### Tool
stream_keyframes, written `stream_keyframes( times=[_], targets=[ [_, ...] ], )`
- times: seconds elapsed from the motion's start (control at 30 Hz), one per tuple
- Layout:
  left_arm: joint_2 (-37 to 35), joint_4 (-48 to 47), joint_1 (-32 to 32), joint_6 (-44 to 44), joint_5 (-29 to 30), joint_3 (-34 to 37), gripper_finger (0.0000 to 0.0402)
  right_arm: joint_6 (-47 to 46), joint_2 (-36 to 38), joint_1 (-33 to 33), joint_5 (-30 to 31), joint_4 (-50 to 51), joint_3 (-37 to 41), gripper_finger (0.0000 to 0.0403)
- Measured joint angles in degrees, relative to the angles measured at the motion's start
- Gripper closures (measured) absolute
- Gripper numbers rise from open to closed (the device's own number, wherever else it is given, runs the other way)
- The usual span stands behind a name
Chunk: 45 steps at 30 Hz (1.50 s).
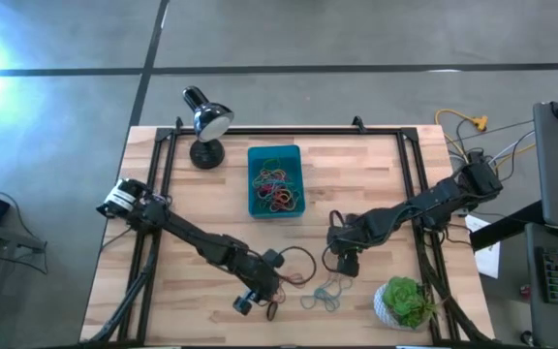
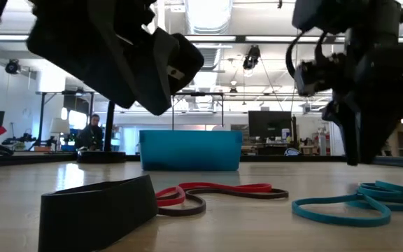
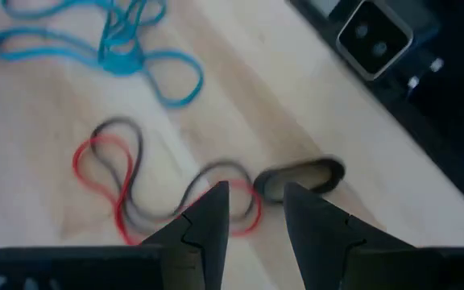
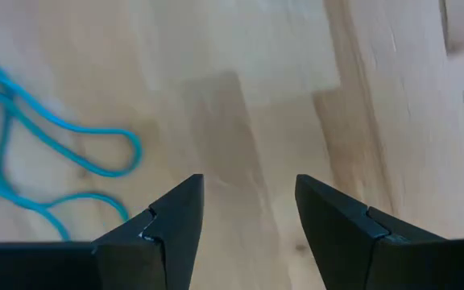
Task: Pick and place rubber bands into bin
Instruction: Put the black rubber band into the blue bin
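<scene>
Loose rubber bands lie on the wooden table near its front edge: a red and a dark one tangled together, a wide black one and a bunch of blue ones. My left gripper hangs open over the red and dark bands, touching nothing. My right gripper is open too, pointing down at bare wood beside the blue bands. The teal bin stands at the table's middle far side and holds several coloured bands. In the high view my left gripper and right gripper flank the blue bands.
A black desk lamp stands at the far left beside the bin. A green plant in a white pot sits at the near right, close to the blue bands. Bare wood lies between the bin and the grippers.
</scene>
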<state>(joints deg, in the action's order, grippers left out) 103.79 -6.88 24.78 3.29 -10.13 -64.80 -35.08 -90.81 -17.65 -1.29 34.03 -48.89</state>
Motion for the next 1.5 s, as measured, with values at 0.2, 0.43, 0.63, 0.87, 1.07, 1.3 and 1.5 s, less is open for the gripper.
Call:
stream_keyframes(
  times=[0.2,0.43,0.63,0.87,1.07,1.3,1.5],
  targets=[
    [1.95,2.80,0.86,-1.53,-0.06,0.01,0.0297,-3.36,-0.02,0.01,0.03,-0.39,3.46,0.0211],
    [4.13,6.30,1.16,-3.03,-0.08,-0.01,0.0297,-5.02,0.04,-0.07,1.29,-1.48,4.55,0.0211],
    [6.15,6.40,1.12,-5.27,-0.24,-0.08,0.0297,-4.07,0.04,-0.02,1.50,-2.50,4.66,0.0211],
    [7.79,8.50,1.19,-6.20,-1.69,-0.08,0.0297,-3.95,0.00,-0.04,1.80,-2.97,4.66,0.0211],
    [8.94,8.29,1.17,-7.44,-1.81,-0.08,0.0297,-3.95,-0.02,-0.11,2.10,-3.22,4.66,0.0211],
    [8.46,7.84,1.18,-7.10,-1.57,-0.06,0.0340,-3.93,-0.04,-0.13,2.85,-3.42,4.66,0.0211],
    [7.06,7.51,1.19,-4.71,-1.56,-0.06,0.0395,-3.69,-0.04,-0.13,3.03,-3.53,4.66,0.0211]
  ],
)
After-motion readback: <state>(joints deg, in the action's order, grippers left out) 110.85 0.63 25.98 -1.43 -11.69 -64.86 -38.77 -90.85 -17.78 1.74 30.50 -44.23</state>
